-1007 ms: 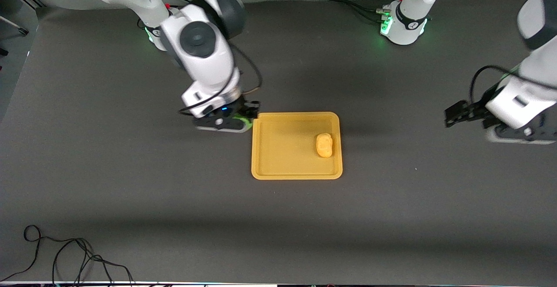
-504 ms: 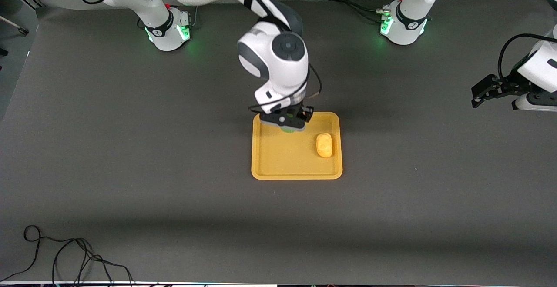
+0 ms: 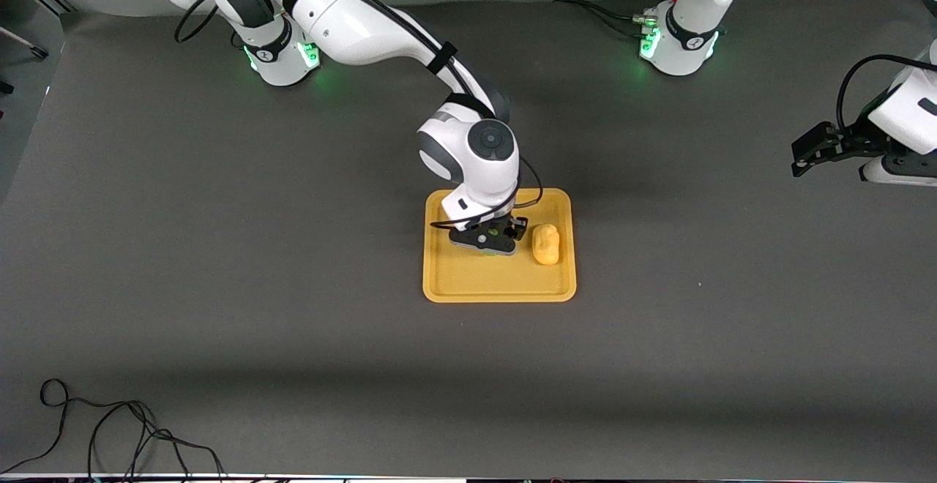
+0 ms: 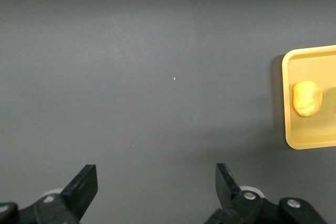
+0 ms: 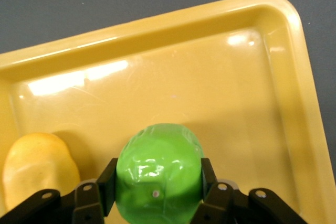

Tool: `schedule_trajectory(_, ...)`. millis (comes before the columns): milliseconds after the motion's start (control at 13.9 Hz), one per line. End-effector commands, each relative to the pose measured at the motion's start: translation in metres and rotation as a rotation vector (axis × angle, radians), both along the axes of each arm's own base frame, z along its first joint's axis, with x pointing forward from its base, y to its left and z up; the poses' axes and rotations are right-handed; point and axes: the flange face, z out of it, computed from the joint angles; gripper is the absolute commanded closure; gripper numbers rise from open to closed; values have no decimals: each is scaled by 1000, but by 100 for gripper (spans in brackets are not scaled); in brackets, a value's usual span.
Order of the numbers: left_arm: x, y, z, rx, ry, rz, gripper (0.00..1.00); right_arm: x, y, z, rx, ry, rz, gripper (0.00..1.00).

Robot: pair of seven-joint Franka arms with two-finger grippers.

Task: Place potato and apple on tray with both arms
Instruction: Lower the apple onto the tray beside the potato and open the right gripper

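Note:
The yellow-orange tray [image 3: 468,272] lies mid-table. The potato [image 3: 545,244] rests in it on the side toward the left arm's end. My right gripper [image 3: 487,240] is low over the tray, beside the potato, and is shut on the green apple [image 5: 159,171]. In the right wrist view the apple sits between the two black fingers above the tray's floor [image 5: 236,103], with the potato [image 5: 37,169] close beside it. My left gripper [image 3: 809,150] is open and empty over bare table at the left arm's end; its wrist view shows the tray [image 4: 290,129] and the potato [image 4: 307,98] far off.
The two green-lit arm bases [image 3: 282,55] [image 3: 677,40] stand along the table's edge farthest from the front camera. A loose black cable [image 3: 110,432] lies at the near corner toward the right arm's end. The table is a dark grey mat.
My right gripper has carried the apple from beside the tray to over it and come down next to the potato. My left gripper has drawn back toward its end of the table.

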Motion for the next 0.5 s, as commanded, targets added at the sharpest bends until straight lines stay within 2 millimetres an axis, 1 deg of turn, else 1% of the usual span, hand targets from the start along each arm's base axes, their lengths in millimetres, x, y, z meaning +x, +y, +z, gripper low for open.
schedule_trajectory(0,10,0,13,9,28,-20,0,6,1,-6,1,-26,1,47)
schedule_trajectory(72,10,1,13,12,30,-25,0,6,0,-7,-1,-24,-2,46)
schedule_trajectory(144,10,2,12,17,30,-37,0,6,0,-9,-2,-23,-3,37)
schedule_trajectory(216,11,3,10,19,34,-48,0,6,-1,-13,-5,-20,-9,22)
schedule_trajectory(288,12,4,9,19,33,-50,0,7,-2,-14,-7,-18,-16,0)
schedule_trajectory(360,13,4,10,19,28,-49,0,7,-2,-13,-4,-16,-18,0)
schedule_trajectory(432,14,5,8,19,30,-49,0,10,-2,-1,4,-21,-20,0)
